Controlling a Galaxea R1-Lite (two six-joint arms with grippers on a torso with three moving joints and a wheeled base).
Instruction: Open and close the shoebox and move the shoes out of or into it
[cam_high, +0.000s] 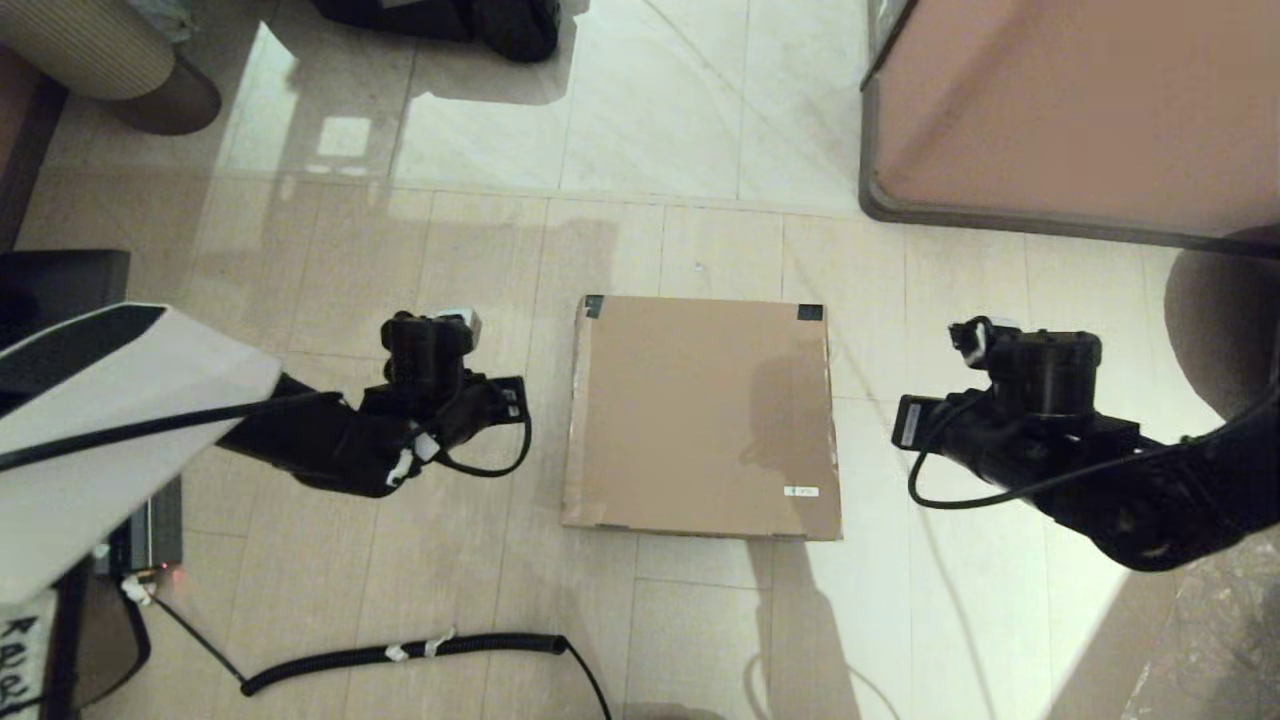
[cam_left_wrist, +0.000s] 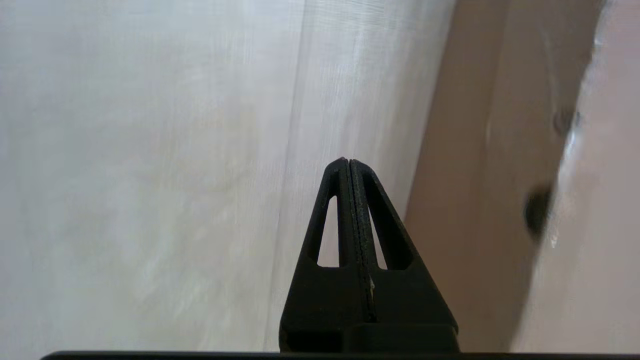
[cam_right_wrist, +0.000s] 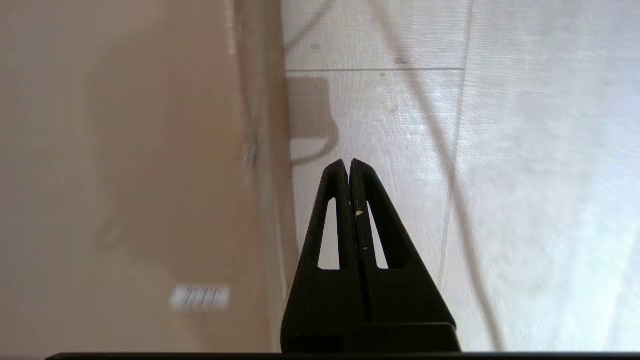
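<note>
The shoebox (cam_high: 700, 415) lies on the tiled floor in the middle of the head view. It is plain brown cardboard, lid down flat, with dark tape on its two far corners and a small white label (cam_high: 801, 491) near the front right. The shoes are hidden. My left wrist (cam_high: 430, 350) hangs over the floor left of the box. The left gripper (cam_left_wrist: 348, 161) is shut and empty, with the box's side (cam_left_wrist: 480, 175) beside it. My right wrist (cam_high: 1040, 365) hangs right of the box. The right gripper (cam_right_wrist: 349, 162) is shut and empty, next to the lid (cam_right_wrist: 125, 150).
A big pinkish-brown cabinet (cam_high: 1080, 110) with a dark base stands at the back right. A coiled black cable (cam_high: 400, 655) lies on the floor in front. A beige ribbed seat (cam_high: 90, 45) and a black bag (cam_high: 450, 20) sit at the back left.
</note>
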